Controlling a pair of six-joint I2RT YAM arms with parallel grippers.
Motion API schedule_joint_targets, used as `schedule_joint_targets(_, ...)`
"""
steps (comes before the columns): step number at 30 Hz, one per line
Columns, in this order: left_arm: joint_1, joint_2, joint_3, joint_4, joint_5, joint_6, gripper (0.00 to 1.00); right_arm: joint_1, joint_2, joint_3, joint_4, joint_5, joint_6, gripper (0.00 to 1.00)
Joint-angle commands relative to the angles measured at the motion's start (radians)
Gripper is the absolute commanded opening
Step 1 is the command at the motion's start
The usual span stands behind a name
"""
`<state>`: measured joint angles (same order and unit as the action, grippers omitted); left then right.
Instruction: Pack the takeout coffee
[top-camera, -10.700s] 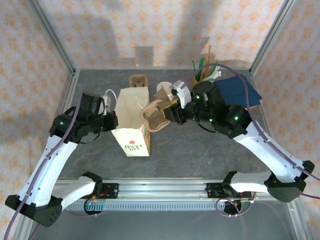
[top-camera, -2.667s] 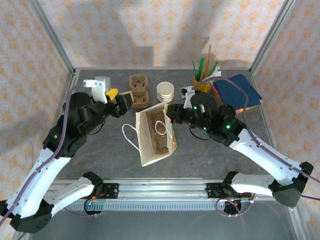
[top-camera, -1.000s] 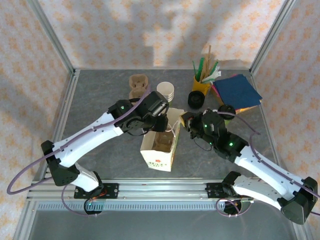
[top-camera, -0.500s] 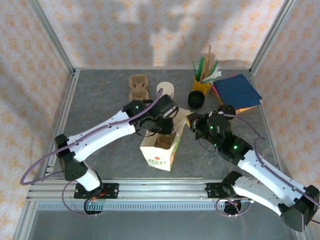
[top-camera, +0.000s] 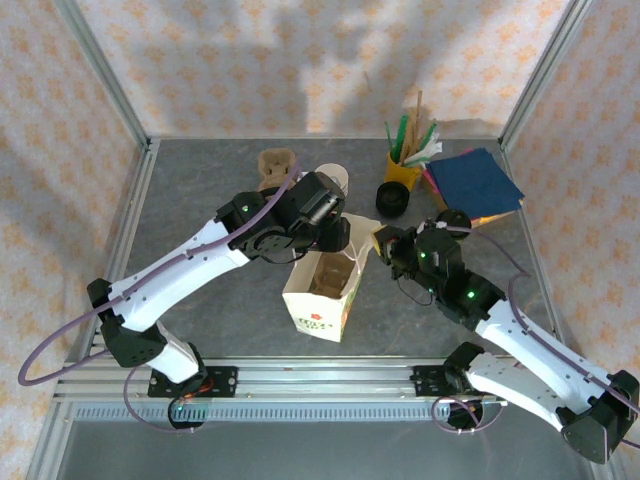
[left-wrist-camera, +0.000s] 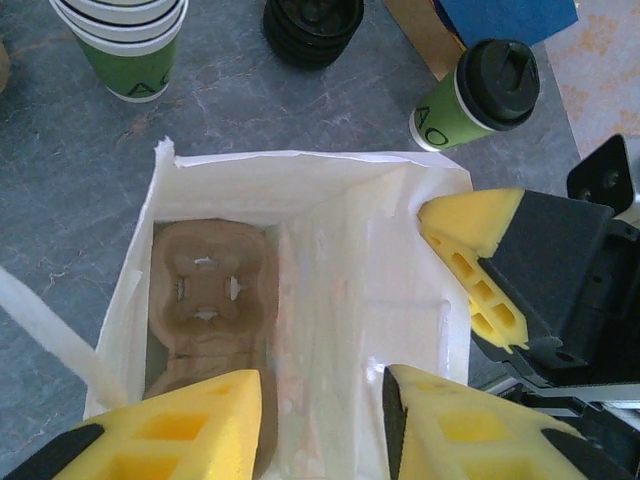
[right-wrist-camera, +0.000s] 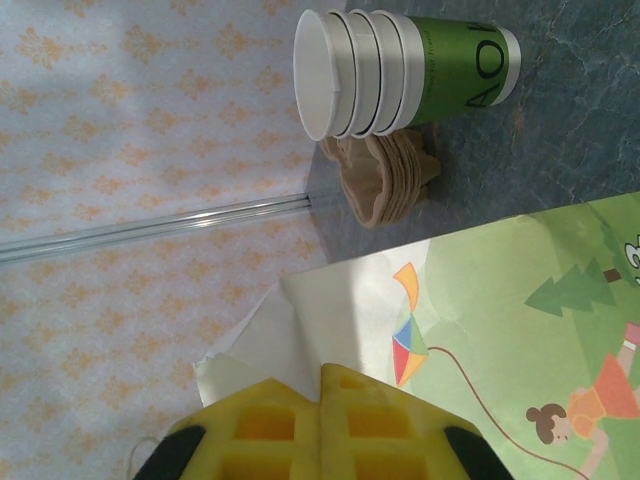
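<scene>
A left tool (left-wrist-camera: 320, 425) is seen hanging over the mouth of a white paper bag (left-wrist-camera: 300, 158) that stands on a grey counter (left-wrist-camera: 60, 200). Its yellow fingers are partly open, and nothing is held between them. A brown moulded cup carrier (left-wrist-camera: 208, 290) is seen lying at the bottom of the bag, toward its 9 o'clock side. At the bag's 3 o'clock rim a right tool (right-wrist-camera: 320, 385) is seen with its fingers pressed together, and the paper edge appears to be pinched there so that the mouth is kept open. The takeout coffee (left-wrist-camera: 478, 92), with white top, green band and black lid, is found upright on the counter at about 1 o'clock from the bag in the left wrist view, just beside it but not touching. For the step in hand, the empty tool would best be carried to that cup and closed around its green band below the lid, firmly but without the paper being crushed. The cup should be kept upright, and the rim should be kept pinched until the cup is seated in a carrier well.
</scene>
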<state>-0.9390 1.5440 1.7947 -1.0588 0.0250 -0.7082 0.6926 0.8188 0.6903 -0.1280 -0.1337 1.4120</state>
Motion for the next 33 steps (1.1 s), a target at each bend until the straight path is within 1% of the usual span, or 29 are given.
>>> schedule_joint_targets(1, -0.001, -0.028, 0.009, -0.007, -0.038, -0.015, 0.37, -0.004, -0.007, -0.004, -0.055, 0.023, -0.025, 0.0)
schedule_joint_targets(7, -0.002, -0.005, -0.027, -0.026, -0.034, -0.022, 0.24, -0.004, -0.017, -0.008, -0.058, 0.026, -0.02, 0.0)
schedule_joint_targets(10, -0.001, -0.013, -0.054, 0.0, -0.028, -0.023, 0.21, -0.004, -0.025, -0.018, -0.061, 0.025, -0.014, 0.0)
schedule_joint_targets(16, -0.003, 0.022, -0.099, 0.029, 0.04, -0.001, 0.19, -0.004, -0.056, -0.036, -0.07, 0.031, -0.002, 0.0)
schedule_joint_targets(23, -0.011, 0.054, -0.121, 0.037, 0.071, 0.032, 0.2, -0.004, -0.06, -0.037, -0.055, 0.026, 0.001, 0.0)
schedule_joint_targets(27, -0.014, 0.06, -0.179, 0.112, 0.135, 0.038, 0.21, -0.004, -0.057, -0.037, -0.05, 0.023, 0.003, 0.0)
schedule_joint_targets(33, -0.014, 0.11, -0.214, 0.114, 0.104, 0.038, 0.21, -0.004, -0.058, -0.035, -0.048, 0.021, 0.003, 0.0)
